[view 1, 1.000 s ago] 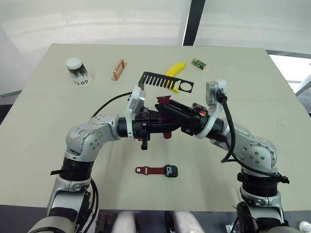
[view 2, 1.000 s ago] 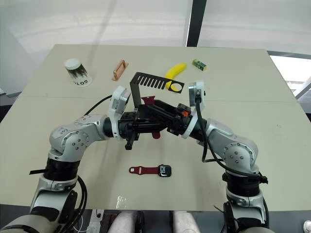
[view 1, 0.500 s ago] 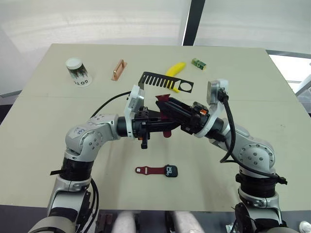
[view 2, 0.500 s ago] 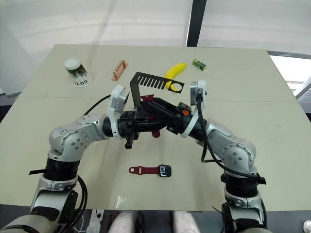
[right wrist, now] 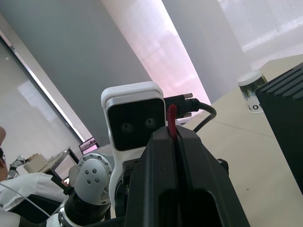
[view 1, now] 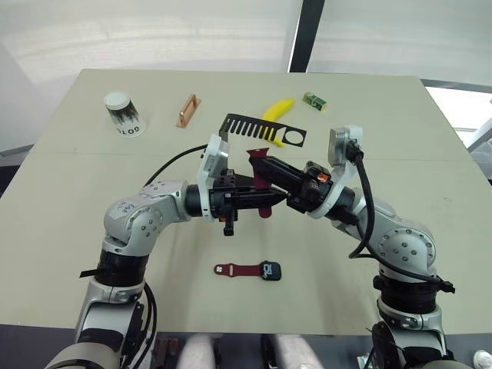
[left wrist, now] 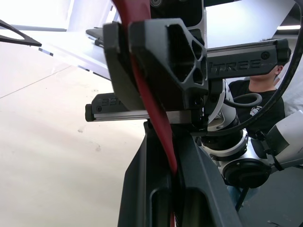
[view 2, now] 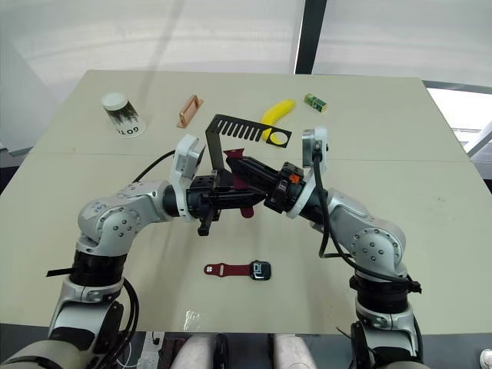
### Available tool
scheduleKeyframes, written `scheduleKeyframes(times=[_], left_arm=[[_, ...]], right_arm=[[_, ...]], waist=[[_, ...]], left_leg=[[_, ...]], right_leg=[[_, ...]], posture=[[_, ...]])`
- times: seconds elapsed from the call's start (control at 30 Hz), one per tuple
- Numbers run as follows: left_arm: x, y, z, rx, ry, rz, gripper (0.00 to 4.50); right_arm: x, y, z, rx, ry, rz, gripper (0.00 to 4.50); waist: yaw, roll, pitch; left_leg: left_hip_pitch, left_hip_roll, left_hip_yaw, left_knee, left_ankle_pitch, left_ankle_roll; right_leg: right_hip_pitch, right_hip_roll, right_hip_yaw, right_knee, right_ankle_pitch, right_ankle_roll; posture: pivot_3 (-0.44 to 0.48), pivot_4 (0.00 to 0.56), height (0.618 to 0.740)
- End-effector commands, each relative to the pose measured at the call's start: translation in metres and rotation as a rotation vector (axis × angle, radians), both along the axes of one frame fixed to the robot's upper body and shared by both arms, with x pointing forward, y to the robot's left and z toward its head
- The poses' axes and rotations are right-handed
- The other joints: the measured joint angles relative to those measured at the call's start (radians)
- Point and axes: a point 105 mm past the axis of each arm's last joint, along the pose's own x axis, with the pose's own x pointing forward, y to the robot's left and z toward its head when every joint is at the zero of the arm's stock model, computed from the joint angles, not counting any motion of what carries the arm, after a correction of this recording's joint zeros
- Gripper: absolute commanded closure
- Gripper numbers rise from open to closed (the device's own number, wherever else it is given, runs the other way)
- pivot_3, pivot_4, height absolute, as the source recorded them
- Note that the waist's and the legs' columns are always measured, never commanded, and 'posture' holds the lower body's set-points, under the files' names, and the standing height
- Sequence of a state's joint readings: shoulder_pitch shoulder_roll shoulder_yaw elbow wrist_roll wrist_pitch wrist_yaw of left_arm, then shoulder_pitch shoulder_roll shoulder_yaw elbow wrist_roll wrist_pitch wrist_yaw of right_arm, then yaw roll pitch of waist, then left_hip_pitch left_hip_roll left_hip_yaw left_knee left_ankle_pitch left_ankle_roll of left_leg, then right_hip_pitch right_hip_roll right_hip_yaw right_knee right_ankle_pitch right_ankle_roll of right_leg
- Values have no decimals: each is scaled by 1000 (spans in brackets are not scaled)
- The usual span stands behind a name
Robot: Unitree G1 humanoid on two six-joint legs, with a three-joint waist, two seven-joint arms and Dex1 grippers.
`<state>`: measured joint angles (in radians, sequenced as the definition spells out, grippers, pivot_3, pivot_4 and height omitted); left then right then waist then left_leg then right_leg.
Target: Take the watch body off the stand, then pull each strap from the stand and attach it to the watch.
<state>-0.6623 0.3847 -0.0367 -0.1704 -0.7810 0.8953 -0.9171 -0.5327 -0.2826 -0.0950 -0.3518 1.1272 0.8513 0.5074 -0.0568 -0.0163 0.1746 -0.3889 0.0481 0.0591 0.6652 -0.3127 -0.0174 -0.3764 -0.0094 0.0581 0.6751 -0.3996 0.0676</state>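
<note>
Two pincers meeting above the bench [view 1: 400,138], just in front of the stand [view 1: 261,129]: left pincer [view 1: 265,198] and right pincer [view 1: 260,165] both clamped on the second strap [left wrist: 158,118], held between them in the air. Already lying near the front edge, the watch body [view 1: 270,270] with one strap [view 1: 238,270] fitted. Step in hand, seemingly: regrasping that loose strap. Next: carry down to the watch body, align its end with the free slot.
</note>
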Motion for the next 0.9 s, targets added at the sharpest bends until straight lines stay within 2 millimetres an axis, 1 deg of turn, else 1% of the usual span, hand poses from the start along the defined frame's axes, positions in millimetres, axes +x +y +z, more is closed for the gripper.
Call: scheduleKeyframes(times=[0.03, 0.27, 0.3, 0.37, 0.4, 0.47, 0.5, 0.53, 0.6, 0.63, 0.67, 0.73, 0.83, 0.9], left_arm=[[-10, -6, 8, -26, -37, -46, 4500], [-10, -3, 9, -30, -24, -44, 4500], [-11, -1, 9, -27, -23, -47, 3839], [-12, 4, 8, -10, -30, -47, 3120], [-13, 7, 7, 7, -38, -43, 2664], [-15, 15, 6, 40, -50, -35, 1912], [-16, 19, 5, 54, -53, -33, 1546], [-18, 23, 4, 72, -54, -34, 979], [-22, 28, 2, 106, -55, -38, 185], [-24, 29, -3, 134, -63, -39, 83], [-26, 28, -8, 167, -72, -39, 83], [-28, 24, -25, 249, -100, -32, 83], [-28, 20, -41, 331, -136, -19, 83], [-23, 12, -65, 411, -167, 11, 83]], right_arm=[[-11, 4, 10, 18, -49, 29, 4439], [-13, 4, 11, 8, -61, 28, 4439], [-13, 4, 11, 4, -63, 27, 4500], [-13, 3, 11, -7, -71, 21, 4500], [-13, 1, 10, -17, -76, 13, 4500], [-13, -3, 9, -47, -87, -10, 4500], [-14, -7, 8, -65, -95, -24, 4500], [-14, -13, 6, -96, -107, -50, 4500], [-15, -26, 4, -150, -127, -97, 4500], [-16, -34, 2, -185, -142, -127, 4500], [-17, -41, 1, -220, -155, -152, 4500], [-22, -57, -6, -320, -190, -218, 4500], [-30, -69, -13, -411, -219, -265, 4500], [-37, -85, -18, -479, -232, -336, 4500]], waist=[[0, 0, 0], [0, 0, 0], [0, 0, 0], [-2, 0, 0], [-2, 0, 0], [-1, 0, 0], [-1, 0, 0], [-2, 0, 0], [-1, 0, 0], [-1, 0, 0], [0, 0, 0], [1, 0, 0], [9, 0, 0], [11, 0, 0]], left_leg=[[0, 0, 0, 0, 0, 0], [0, 0, 0, 0, 0, 0], [0, 0, 0, 0, 0, 0], [0, 0, 0, 0, 0, 0], [0, 0, 0, 0, 0, 0], [0, 0, 0, 0, 0, 0], [0, 0, 0, 0, 0, 0], [0, 0, 0, 0, 0, 0], [0, 0, 0, -1, 0, 0], [0, 0, 0, -1, 0, 0], [0, 0, 0, -1, 0, 0], [0, 0, 0, -1, 0, 0], [-1, -1, 0, -1, 0, 0], [-1, -1, -1, -2, 0, 1]], right_leg=[[0, 0, 0, 0, 0, 0], [0, 0, 0, 0, 0, 0], [0, 0, 0, 0, 0, 0], [0, 0, 0, 0, 0, 0], [0, 0, 0, 0, 0, 0], [0, 0, 0, 0, 0, 0], [0, 0, 0, 0, 0, 0], [0, 0, 0, 0, 0, 0], [0, 0, 0, 0, 0, 0], [0, 0, 0, -1, 0, 0], [0, 0, 0, -1, 0, 0], [0, 0, 0, -2, 0, 0], [1, -1, 0, -3, 0, 0], [2, 0, 0, -10, 0, 0]], posture=[[0, 150, 740], [0, 150, 740], [0, 150, 740], [0, 150, 740], [0, 150, 740], [0, 150, 740], [0, 150, 740], [0, 150, 740], [0, 150, 740], [0, 150, 740], [0, 150, 740], [0, 150, 740], [0, 150, 740], [0, 150, 740]])
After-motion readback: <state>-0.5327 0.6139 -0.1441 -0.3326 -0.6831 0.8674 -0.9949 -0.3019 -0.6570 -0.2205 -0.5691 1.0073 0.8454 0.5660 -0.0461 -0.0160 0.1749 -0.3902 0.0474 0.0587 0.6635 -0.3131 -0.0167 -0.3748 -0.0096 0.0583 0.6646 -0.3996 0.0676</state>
